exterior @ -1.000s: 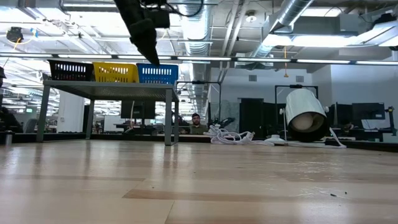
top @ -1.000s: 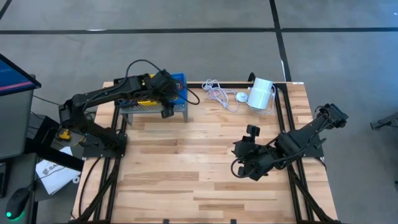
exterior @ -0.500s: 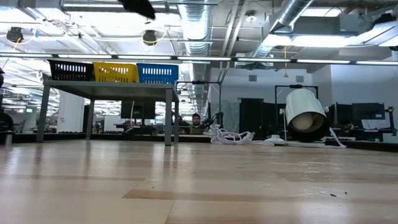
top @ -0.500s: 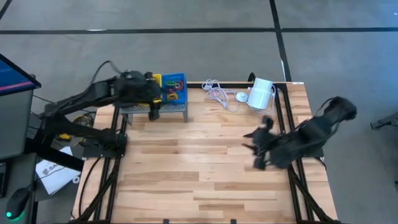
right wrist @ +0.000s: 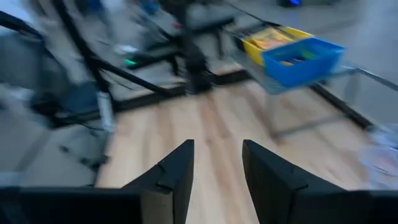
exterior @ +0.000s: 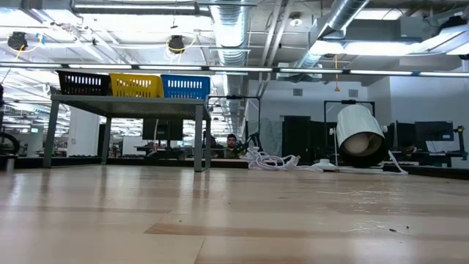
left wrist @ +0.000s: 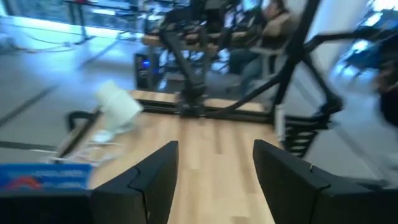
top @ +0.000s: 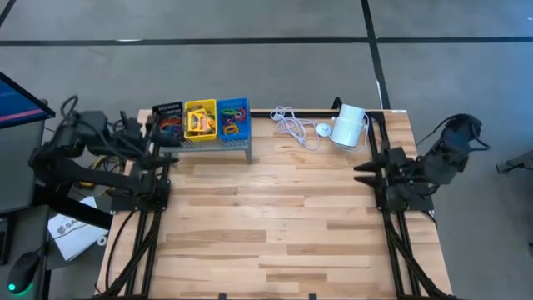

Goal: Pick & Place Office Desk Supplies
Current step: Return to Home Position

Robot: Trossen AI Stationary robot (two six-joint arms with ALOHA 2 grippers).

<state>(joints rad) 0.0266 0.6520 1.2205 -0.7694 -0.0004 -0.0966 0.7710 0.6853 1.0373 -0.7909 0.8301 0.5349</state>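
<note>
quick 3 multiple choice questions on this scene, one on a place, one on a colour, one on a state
1. Where do the three bins stand?
A. on the grey stand
B. on the bare tabletop
C. on the floor

2. Which colour of bin is nearest the white cable?
A. black
B. yellow
C. blue

3. How are the left gripper and right gripper?
A. both open and empty
B. left shut on a bin
C. right shut on the cable

Answers:
1 A, the high view shows them in a row on it.
2 C, the blue bin ends the row on the cable's side.
3 A, each wrist view shows fingers apart, nothing between.
</note>
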